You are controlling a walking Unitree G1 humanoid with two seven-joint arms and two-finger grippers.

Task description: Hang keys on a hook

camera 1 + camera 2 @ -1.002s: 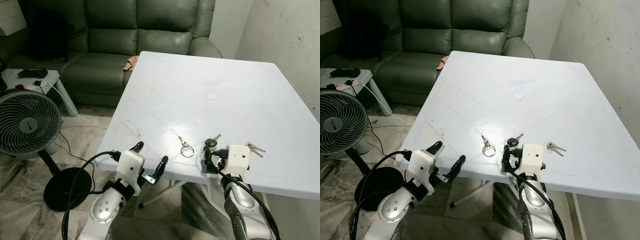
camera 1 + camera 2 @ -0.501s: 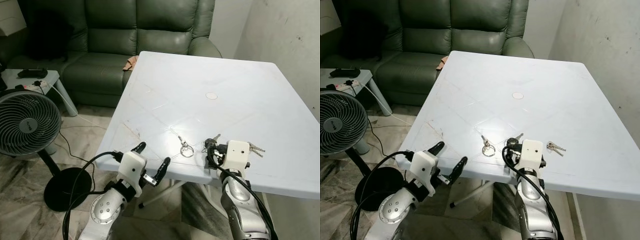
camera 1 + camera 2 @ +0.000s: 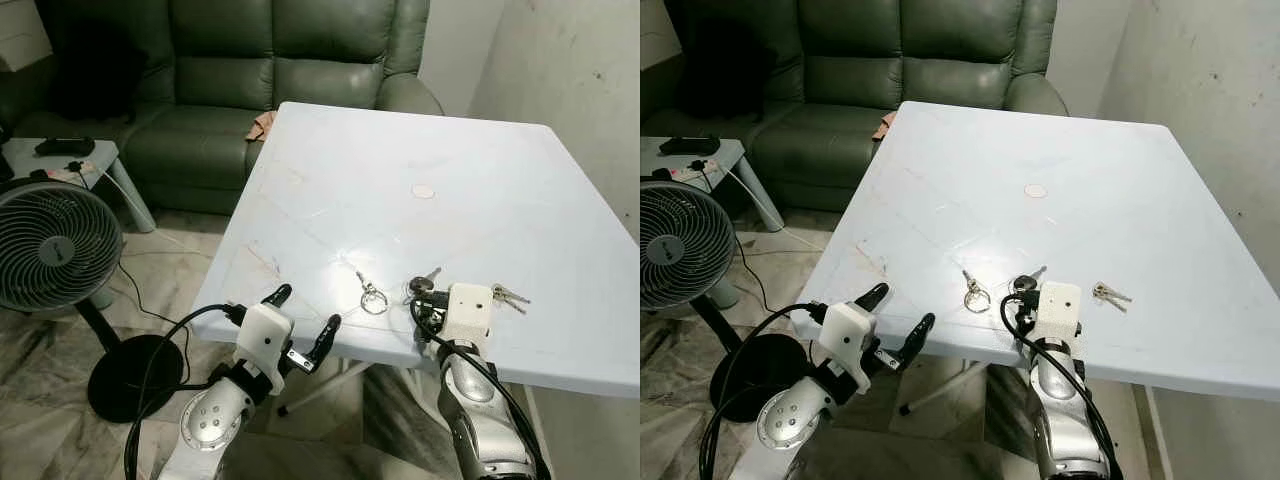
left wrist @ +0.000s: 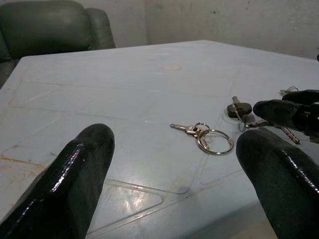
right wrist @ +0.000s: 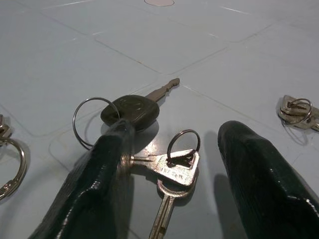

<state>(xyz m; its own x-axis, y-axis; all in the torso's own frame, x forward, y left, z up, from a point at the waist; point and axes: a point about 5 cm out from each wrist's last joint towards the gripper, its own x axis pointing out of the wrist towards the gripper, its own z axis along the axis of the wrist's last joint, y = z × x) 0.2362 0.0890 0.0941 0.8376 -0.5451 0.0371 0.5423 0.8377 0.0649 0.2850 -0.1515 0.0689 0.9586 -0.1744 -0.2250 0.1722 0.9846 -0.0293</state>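
Black fingers of the right gripper [image 5: 169,191] stand spread around a silver key bunch [image 5: 172,169] near the white table [image 3: 480,160] front edge, a black-headed key [image 5: 132,110] just beyond and touching one finger. Since a second ago this gripper has stayed nearly still over the keys. Stamped writing on one key is unreadable. Left gripper [image 3: 303,318] hangs open over the edge. Another ring of keys [image 3: 371,295] lies leftward, small keys [image 3: 509,296] rightward. Farther off: fan [image 3: 55,248], green sofa [image 3: 240,70].

We've got our right gripper [image 5: 174,164] low and forward, long black fingers [image 5: 259,184] spread wide apart. Our left gripper [image 3: 300,318] hangs lower down, fingers parted too.
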